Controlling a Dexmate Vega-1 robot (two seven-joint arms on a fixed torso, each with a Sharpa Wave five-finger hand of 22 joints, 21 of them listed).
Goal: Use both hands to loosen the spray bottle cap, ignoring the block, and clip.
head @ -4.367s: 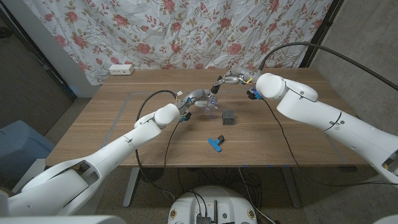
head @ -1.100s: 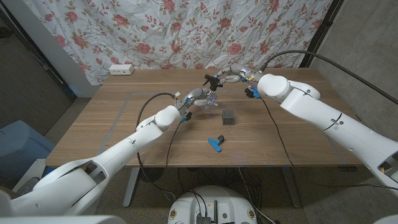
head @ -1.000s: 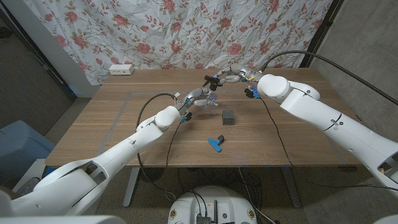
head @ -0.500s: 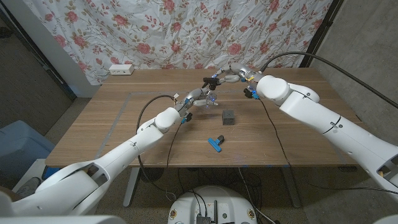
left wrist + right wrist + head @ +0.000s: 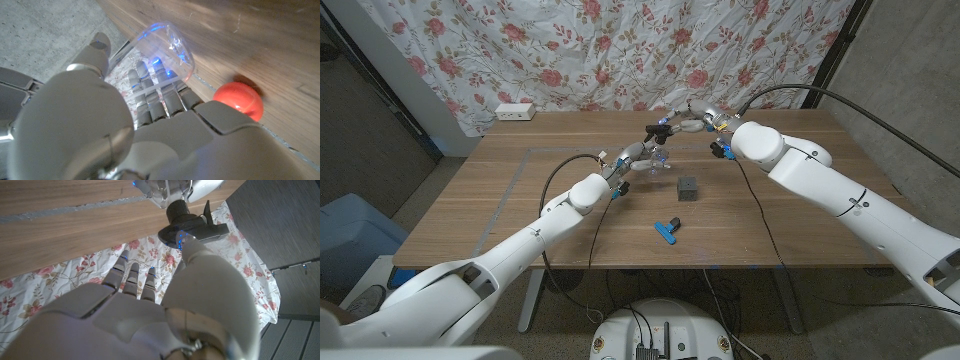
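The clear spray bottle (image 5: 654, 157) is held above the wooden table (image 5: 800, 225) by my left hand (image 5: 632, 156). In the left wrist view its fingers (image 5: 160, 97) wrap the clear bottle body (image 5: 167, 42). The black spray cap (image 5: 660, 128) points up toward the far side, and my right hand (image 5: 688, 122) holds it from the right. In the right wrist view the black cap (image 5: 189, 224) sits on the clear neck (image 5: 162, 192), the thumb of my right hand (image 5: 150, 310) lies against it, and the other fingers reach alongside.
A dark grey block (image 5: 688, 187) stands on the table just in front of the bottle. The blue and black clip (image 5: 667, 230) lies nearer the front edge. A white power strip (image 5: 515, 112) sits at the far left. A red-orange round thing (image 5: 240, 98) shows beside my left hand.
Since the oldest frame the bottle's cap end has risen and my right hand has moved left onto it. Over the last second both hands and the bottle have hardly shifted.
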